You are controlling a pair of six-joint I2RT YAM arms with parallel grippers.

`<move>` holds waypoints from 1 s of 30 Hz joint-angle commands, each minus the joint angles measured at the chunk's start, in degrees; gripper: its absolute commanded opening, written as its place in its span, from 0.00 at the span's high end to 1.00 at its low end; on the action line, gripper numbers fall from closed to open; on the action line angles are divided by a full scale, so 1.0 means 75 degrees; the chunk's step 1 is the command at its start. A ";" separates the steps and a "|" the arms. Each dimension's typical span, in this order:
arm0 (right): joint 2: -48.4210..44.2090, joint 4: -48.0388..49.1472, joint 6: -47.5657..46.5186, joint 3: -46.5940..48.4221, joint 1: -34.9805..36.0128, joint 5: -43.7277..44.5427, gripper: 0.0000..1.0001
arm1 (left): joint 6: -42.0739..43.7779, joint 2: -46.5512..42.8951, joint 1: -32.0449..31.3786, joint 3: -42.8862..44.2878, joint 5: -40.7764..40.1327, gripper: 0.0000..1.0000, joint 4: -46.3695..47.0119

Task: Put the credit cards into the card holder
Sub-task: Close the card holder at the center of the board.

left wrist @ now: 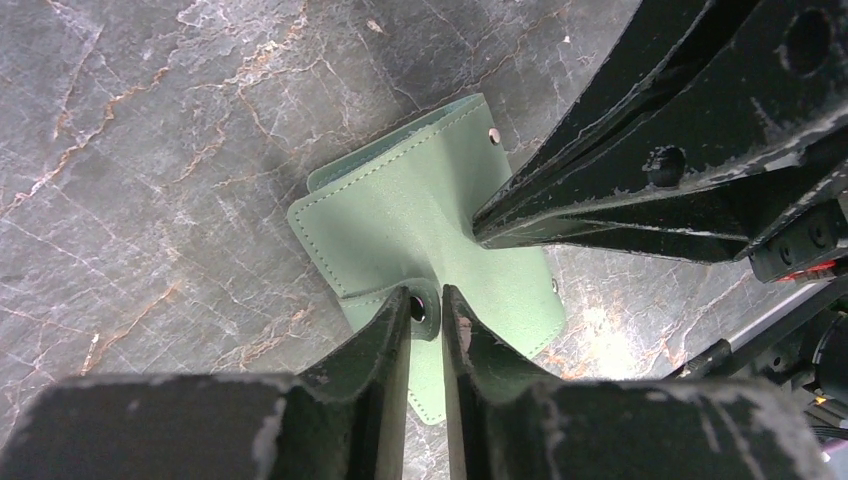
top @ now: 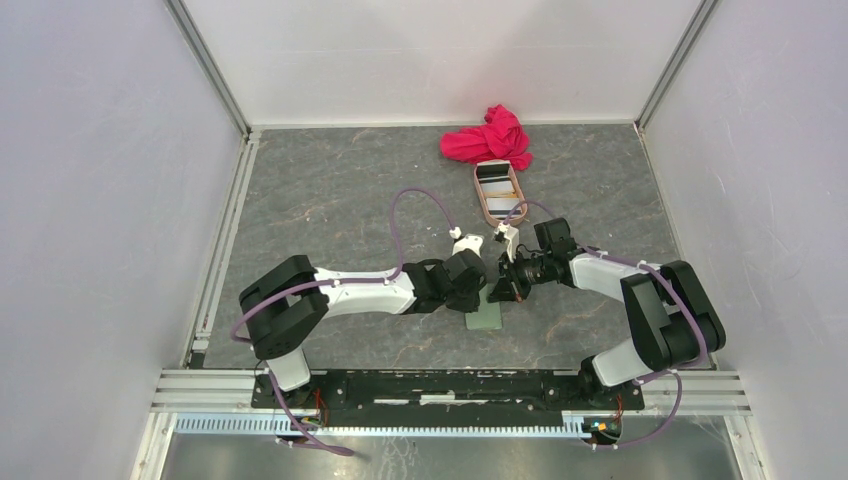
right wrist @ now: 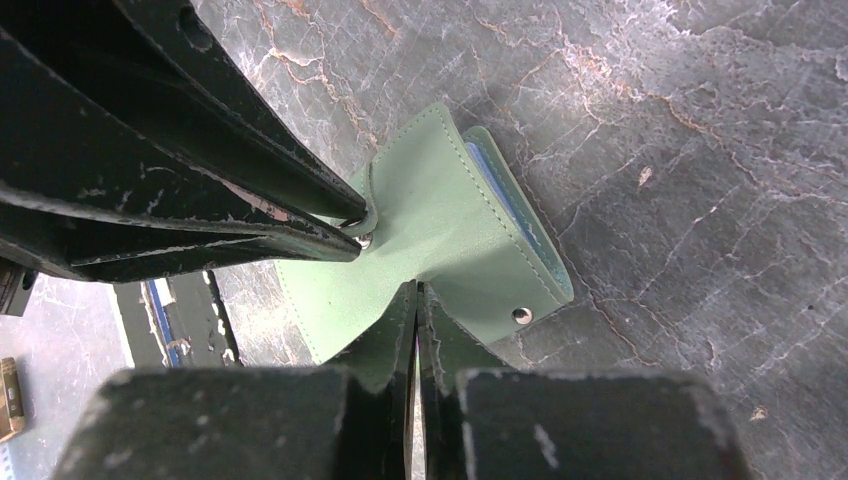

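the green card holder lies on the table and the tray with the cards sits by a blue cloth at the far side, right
Not quite: the cloth is red-pink, not blue, as the top view shows. The rest holds: the green card holder lies on the table, and the tray with the cards sits by that cloth at the far side.

Left gripper (left wrist: pixel 428 308) and right gripper (right wrist: pixel 415 300) crowd over the holder (left wrist: pixel 400 220) from both sides. Tray (top: pixel 477 200) and cloth (top: pixel 490 140) stand well behind; open table (top: pixel 330 190) lies left.
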 commanded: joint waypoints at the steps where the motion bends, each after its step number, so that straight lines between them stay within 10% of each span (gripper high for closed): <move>1: 0.0258 -0.0242 -0.0139 -0.0036 0.0206 0.0402 0.95 | 0.0242 0.0179 -0.0082 0.0252 0.0222 0.75 -0.0079; 30: 0.0300 -0.0304 -0.0174 -0.0013 0.0245 0.0426 0.95 | -0.0136 -0.0211 -0.0089 -0.0047 0.0752 0.71 0.0708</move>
